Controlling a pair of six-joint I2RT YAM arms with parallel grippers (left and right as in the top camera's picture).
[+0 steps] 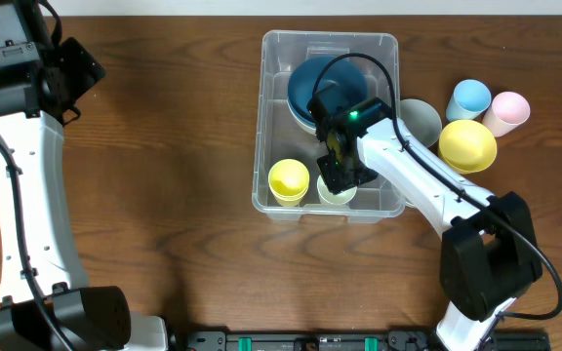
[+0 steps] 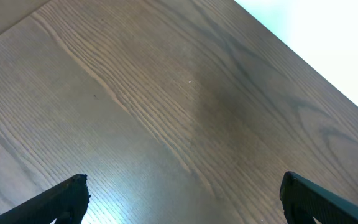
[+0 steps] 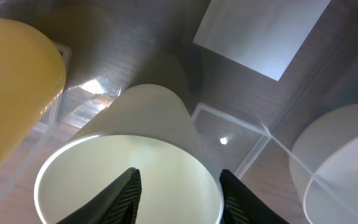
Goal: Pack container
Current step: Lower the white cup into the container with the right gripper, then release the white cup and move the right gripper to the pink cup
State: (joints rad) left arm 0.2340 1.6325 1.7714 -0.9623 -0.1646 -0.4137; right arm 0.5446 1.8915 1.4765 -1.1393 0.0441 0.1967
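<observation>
I take this for the placing step: my right hand [image 3: 179, 177] is down inside the container [image 1: 261, 127], fingers apart astride the rim of a pale green cup [image 3: 123, 146], with a yellow cup [image 1: 289, 180] just beside it. Next I'd lift straight out without snagging that rim (my left hand [image 2: 184, 183] idles wide open over bare desk [image 2: 166, 93]).

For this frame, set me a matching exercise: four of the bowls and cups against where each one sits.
Things:
1. blue bowl
2. yellow cup
3. pink cup
4. grey bowl

Places:
A. on the table, farthest right
B. inside the container, lower-left corner in the overhead view
C. on the table, just right of the container
D. inside the container, far end

Pairs: 1-D, 2-B, 3-A, 4-C
</observation>
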